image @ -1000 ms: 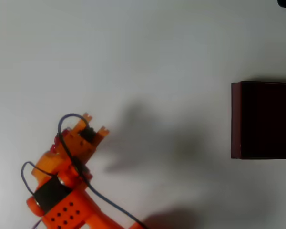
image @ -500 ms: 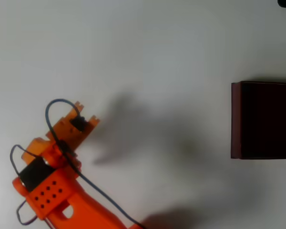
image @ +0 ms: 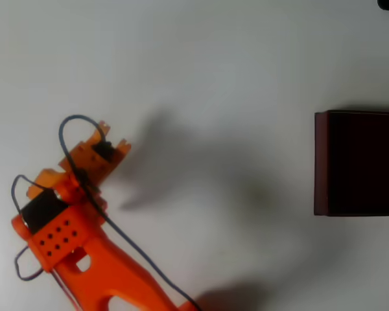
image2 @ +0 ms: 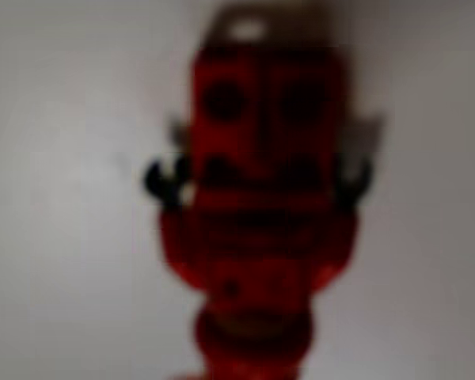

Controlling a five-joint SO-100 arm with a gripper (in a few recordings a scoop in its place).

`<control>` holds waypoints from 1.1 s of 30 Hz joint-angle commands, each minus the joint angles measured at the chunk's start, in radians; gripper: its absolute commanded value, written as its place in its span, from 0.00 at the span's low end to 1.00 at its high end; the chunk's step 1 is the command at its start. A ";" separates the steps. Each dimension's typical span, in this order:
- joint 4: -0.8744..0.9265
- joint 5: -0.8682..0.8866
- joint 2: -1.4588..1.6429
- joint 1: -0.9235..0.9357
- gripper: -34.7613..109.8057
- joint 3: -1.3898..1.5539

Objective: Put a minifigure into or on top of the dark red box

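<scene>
Minifigure (image2: 257,206) red, blurred, close up in wrist view over pale bench (image: 214,58), box (image: 358,163) at right edge overhead, well apart from orange arm's jaws (image: 107,142) lower left, jaws holding the figure

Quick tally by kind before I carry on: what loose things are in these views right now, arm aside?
Minifigure: 1, red, blurred and close in the wrist view.
Dark red box: 1, at the right edge of the overhead view, dark inside.
Total: 2.
The orange gripper sits at the lower left of the overhead view, far from the box; it holds the figure.
</scene>
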 commanded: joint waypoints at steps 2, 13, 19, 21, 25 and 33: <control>0.041 -0.012 -0.025 -0.008 0.41 -0.100; 0.066 -0.057 -0.106 0.015 0.40 -0.186; 0.064 -0.101 -0.144 0.040 0.40 -0.219; 0.064 -0.114 -0.152 0.048 0.40 -0.222; 0.055 -0.140 -0.172 0.064 0.40 -0.232; 0.048 -0.152 -0.187 0.077 0.40 -0.233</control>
